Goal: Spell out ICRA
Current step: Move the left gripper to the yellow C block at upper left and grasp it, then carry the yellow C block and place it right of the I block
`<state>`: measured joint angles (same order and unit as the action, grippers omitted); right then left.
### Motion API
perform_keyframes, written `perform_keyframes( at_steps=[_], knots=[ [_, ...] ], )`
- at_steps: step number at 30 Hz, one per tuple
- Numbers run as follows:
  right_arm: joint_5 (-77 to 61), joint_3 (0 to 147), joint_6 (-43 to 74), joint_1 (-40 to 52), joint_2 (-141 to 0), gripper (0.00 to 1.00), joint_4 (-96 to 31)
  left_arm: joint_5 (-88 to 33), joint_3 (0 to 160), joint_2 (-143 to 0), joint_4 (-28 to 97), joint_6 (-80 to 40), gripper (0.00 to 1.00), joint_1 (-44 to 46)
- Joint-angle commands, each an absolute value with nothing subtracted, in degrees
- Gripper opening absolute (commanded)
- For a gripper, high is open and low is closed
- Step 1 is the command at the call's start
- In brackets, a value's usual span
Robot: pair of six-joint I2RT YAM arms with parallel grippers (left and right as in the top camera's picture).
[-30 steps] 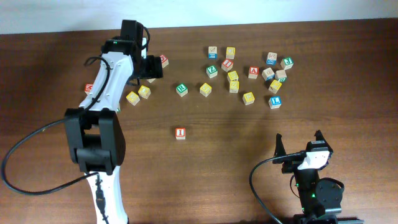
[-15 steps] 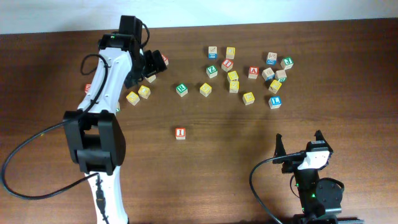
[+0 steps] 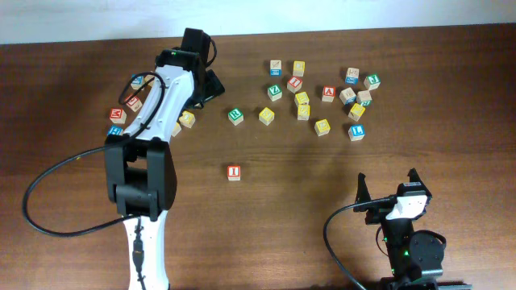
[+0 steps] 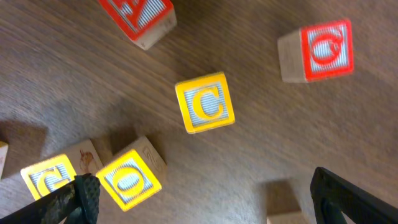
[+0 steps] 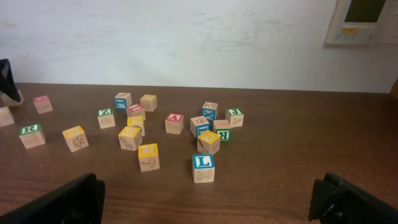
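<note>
The red I block point(image 3: 234, 171) sits alone at mid-table. In the left wrist view a yellow C block point(image 4: 204, 102) lies face up just ahead of my open left gripper point(image 4: 211, 204), with a red A block point(image 4: 140, 15), another red block point(image 4: 323, 50) and a yellow O block point(image 4: 127, 180) around it. From overhead, my left gripper point(image 3: 208, 87) hovers at the back left. A red A block point(image 3: 328, 93) point(image 5: 175, 122) and a green R block point(image 3: 235, 116) point(image 5: 30, 135) lie further right. My right gripper point(image 3: 389, 187) point(image 5: 208, 205) is open and empty near the front edge.
Several more letter blocks are scattered at the back right point(image 3: 355, 109), among them a blue L block point(image 5: 203, 168). A few blocks point(image 3: 121, 113) lie left of the left arm. A white wall point(image 5: 186, 37) rises behind the table.
My left arm has swung right, uncovering blocks on its left side. Its jaws stay open. The right arm has not moved.
</note>
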<state>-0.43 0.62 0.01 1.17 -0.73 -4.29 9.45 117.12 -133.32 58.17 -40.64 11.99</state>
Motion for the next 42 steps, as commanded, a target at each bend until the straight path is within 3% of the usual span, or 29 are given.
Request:
perform_keyframes(
  at_steps=[1,4,12,14,20,24,29,38,42],
  knots=[
    [-0.2,0.3,0.2,1.5,-0.4,0.98,-4.6,12.5,118.0,-134.5,55.2,-42.9,0.97,11.3],
    [-0.2,0.3,0.2,1.5,-0.4,0.98,-4.6,12.5,118.0,-135.4,51.9,-42.9,0.80,11.4],
    [-0.2,0.3,0.2,1.5,-0.4,0.98,-4.6,11.9,118.0,-139.0,49.9,-42.9,0.71,9.1],
    [-0.2,0.3,0.2,1.5,-0.4,0.98,-4.6,11.8,118.0,-139.1,49.3,-42.9,0.61,8.9],
    [-0.2,0.3,0.2,1.5,-0.4,0.98,-4.6,8.8,118.0,-140.5,47.5,-42.9,0.59,9.3],
    [-0.2,0.3,0.2,1.5,-0.4,0.98,-4.6,8.6,118.0,-141.5,47.4,-42.8,0.49,9.3],
    [-0.2,0.3,0.2,1.5,-0.4,0.98,-4.6,9.1,118.0,-142.0,47.5,-42.8,0.46,9.3],
    [-0.2,0.3,0.2,1.5,-0.4,0.99,-4.6,9.3,118.0,-141.9,47.6,-42.6,0.25,9.2],
    [-0.2,0.3,0.2,1.5,-0.4,0.98,-4.6,9.3,118.0,-141.8,47.8,-38.9,0.26,9.2]
  ],
)
